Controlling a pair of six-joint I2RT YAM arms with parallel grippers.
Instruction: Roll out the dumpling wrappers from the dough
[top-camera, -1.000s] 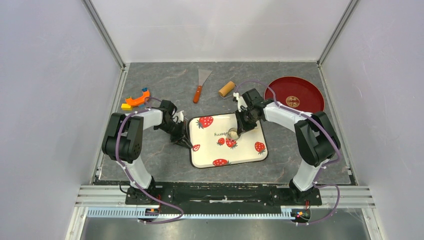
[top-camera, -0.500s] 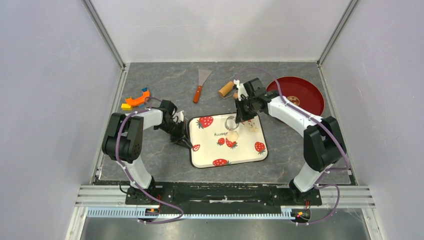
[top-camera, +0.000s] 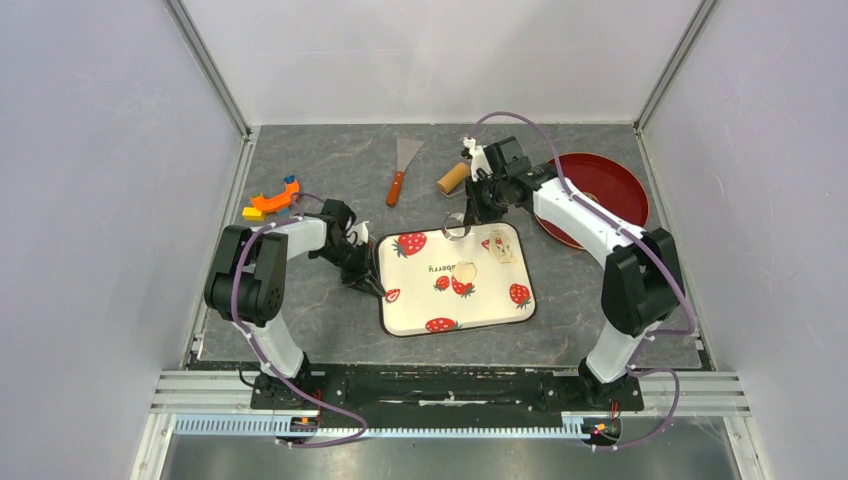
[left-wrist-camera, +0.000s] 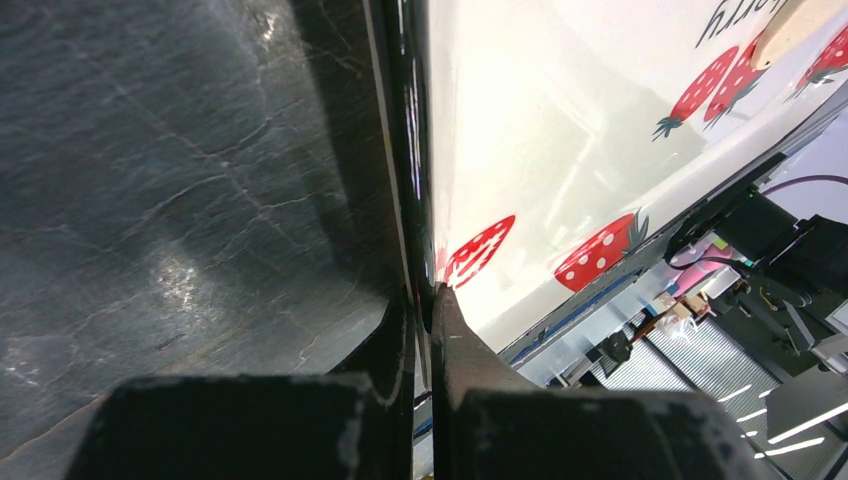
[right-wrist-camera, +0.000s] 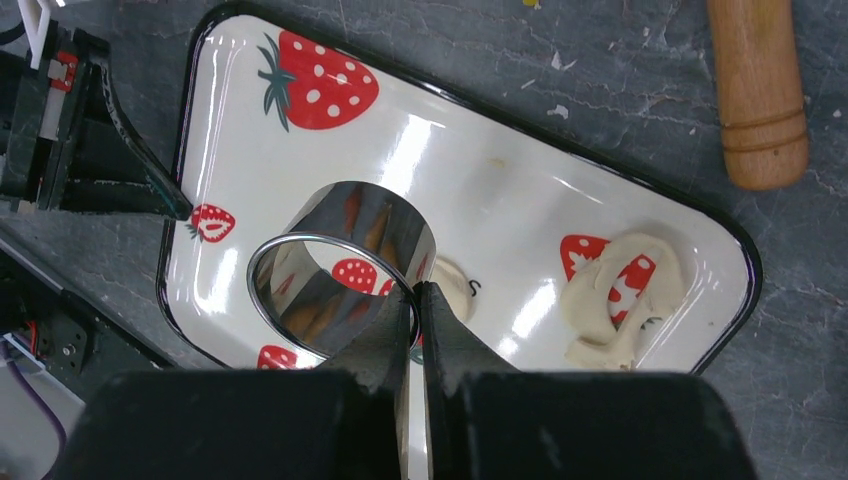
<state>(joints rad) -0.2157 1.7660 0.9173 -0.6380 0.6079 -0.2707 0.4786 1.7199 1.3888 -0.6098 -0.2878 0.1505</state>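
At the far left of the top view, a small orange and yellow plastic piece (top-camera: 270, 203) lies on the grey marbled table (top-camera: 320, 330). Right of it, the left gripper (left-wrist-camera: 428, 300) reaches to the left side of the white rectangular strawberry-print tray (top-camera: 420, 315). Its jaws are pinched narrow on the tray's black rim, which runs up between the fingers in the left wrist view. Above the tray's upper left corner lies a metal scraper with a brown wooden handle (top-camera: 401, 170). Near the tray's centre rests a pale cream round dumpling wrapper (top-camera: 466, 270), flat on the printed surface; in the right wrist view it is partly hidden behind the cutter. Just above it, over the tray's upper edge, the right gripper (right-wrist-camera: 413, 300) holds a shiny metal ring cutter (right-wrist-camera: 340, 265), its jaws closed tight on the ring's thin wall. Above that, a short tan wooden roller (top-camera: 453, 178) lies on the table. In the tray's upper right corner sits the leftover dough (right-wrist-camera: 620, 305), an irregular pale loop with a hole through it. At the far right, a round dark red plate (top-camera: 600, 185) rests on the table behind the right arm.
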